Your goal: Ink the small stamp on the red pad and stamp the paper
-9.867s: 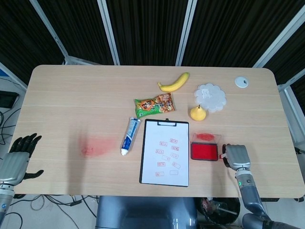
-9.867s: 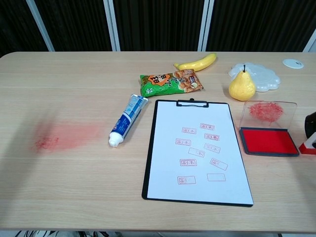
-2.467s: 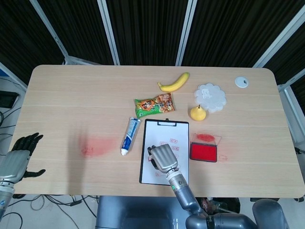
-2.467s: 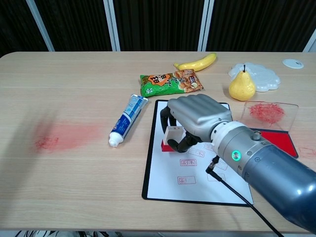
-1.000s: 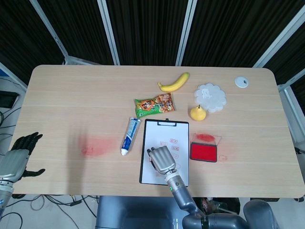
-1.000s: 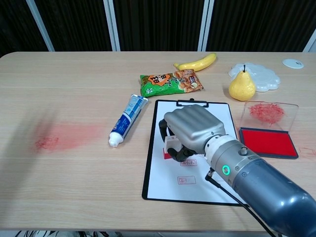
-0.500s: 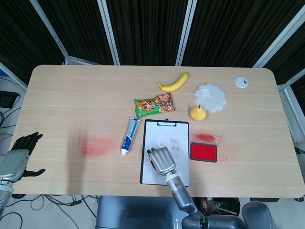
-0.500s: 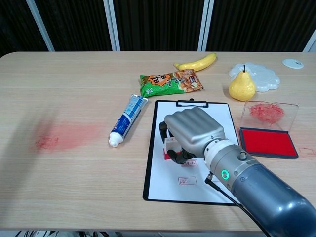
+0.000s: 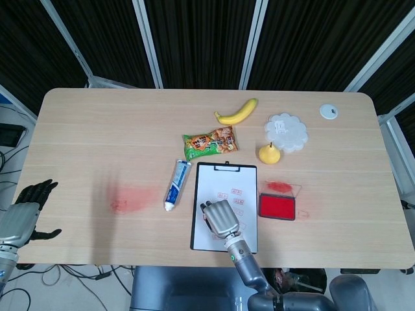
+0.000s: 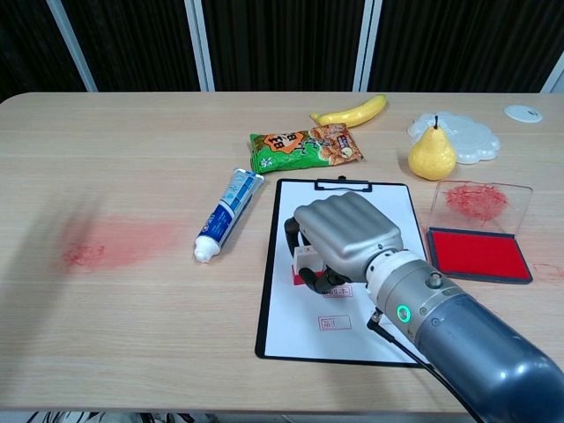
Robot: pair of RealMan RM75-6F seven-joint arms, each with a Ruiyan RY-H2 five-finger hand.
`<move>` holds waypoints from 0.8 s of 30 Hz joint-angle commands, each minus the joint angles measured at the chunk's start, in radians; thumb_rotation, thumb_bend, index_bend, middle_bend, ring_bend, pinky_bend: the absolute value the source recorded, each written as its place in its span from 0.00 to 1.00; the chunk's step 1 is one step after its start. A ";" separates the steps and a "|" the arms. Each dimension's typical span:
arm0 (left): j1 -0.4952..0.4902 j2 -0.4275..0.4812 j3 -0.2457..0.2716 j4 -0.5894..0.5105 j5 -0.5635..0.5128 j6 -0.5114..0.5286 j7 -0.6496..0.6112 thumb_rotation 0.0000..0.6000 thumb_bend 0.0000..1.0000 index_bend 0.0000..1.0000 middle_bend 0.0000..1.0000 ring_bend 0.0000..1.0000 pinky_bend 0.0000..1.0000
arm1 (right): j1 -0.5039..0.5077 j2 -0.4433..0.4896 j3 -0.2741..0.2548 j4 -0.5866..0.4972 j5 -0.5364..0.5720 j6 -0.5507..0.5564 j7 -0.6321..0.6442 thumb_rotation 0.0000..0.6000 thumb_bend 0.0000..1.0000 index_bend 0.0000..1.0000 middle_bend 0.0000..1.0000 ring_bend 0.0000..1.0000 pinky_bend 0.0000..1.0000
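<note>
My right hand grips the small stamp, a white block with a red base, and presses it down on the paper of the black clipboard. The head view shows the same right hand over the lower part of the paper, hiding the stamp. Several red prints mark the sheet. The red ink pad lies open right of the clipboard, lid raised behind it. My left hand hangs open off the table's left front corner.
A toothpaste tube lies left of the clipboard, a snack bag and banana behind it. A pear and white flower-shaped dish stand behind the pad. A red smear stains the table at left.
Over the last second my right hand has stayed on the paper with the stamp, barely shifting. Earlier it carried the stamp from just right of the ink pad to the clipboard.
</note>
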 commanded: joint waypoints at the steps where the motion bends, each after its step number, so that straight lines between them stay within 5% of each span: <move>1: 0.000 0.000 0.000 0.000 0.000 0.000 0.000 1.00 0.02 0.00 0.00 0.00 0.00 | -0.001 -0.001 -0.001 0.002 0.001 -0.001 -0.001 1.00 0.80 0.93 0.87 0.89 0.89; 24: -0.001 0.001 -0.001 0.000 -0.003 0.000 -0.001 1.00 0.02 0.00 0.00 0.00 0.00 | -0.008 -0.002 -0.003 0.005 0.018 -0.014 -0.020 1.00 0.80 0.93 0.87 0.89 0.89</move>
